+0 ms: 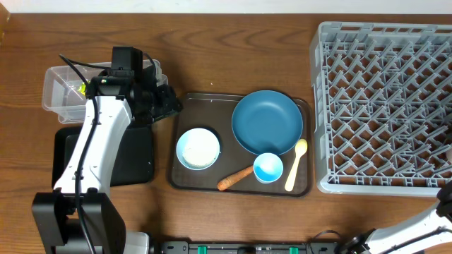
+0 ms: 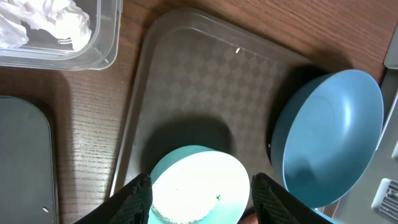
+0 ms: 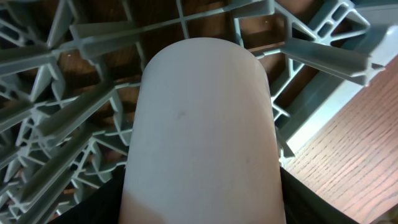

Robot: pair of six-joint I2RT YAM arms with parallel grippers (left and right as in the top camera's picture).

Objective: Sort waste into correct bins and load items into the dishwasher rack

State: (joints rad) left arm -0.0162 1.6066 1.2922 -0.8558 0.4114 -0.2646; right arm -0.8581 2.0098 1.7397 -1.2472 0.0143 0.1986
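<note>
R gripper (image 3: 202, 202) clamped on a small white cylindrical cup (image 3: 202, 118), fingers either side of its near end. Cup hangs over the lattice of the light-grey plastic dishwasher rack (image 1: 319, 113), close to the rack's near-right corner, w/ outer wall and bare wood just beside. Can't tell if it touches the grid.

Step in hand, my read: set cup into rack. To do it well:
- lower till it seats between ribs, clear of the wall
- let go only once it's supported
- pull fingers straight back so they don't drag it over

Cup's long axis runs straight away from the wrist cam, along the fingers. Which end is the mouth: can't tell, only the outer wall shows.

L gripper (image 2: 202, 186) abt half open, empty, at the far-left corner of the brown rectangular serving tray (image 1: 205, 106). Its fingers frame the pale-blue round bowl (image 1: 198, 148) w/ white rice-like bits, not touching. Prob next pick; keep the bowl level so the rice stays in.

Also on the tray:
- dark-blue round plate (image 1: 267, 121), far-right
- small blue-inside cup (image 1: 268, 168), upright by near edge
- cream spoon (image 1: 295, 164) along right edge, scoop end far, handle near
- orange carrot piece (image 1: 235, 178), diagonal by near edge

Clear plastic tub (image 1: 53, 92) at the worktop's far-left holds a white paper wad (image 2: 43, 22). Shallow black tray (image 1: 141, 159) sits just in front of it.
</note>
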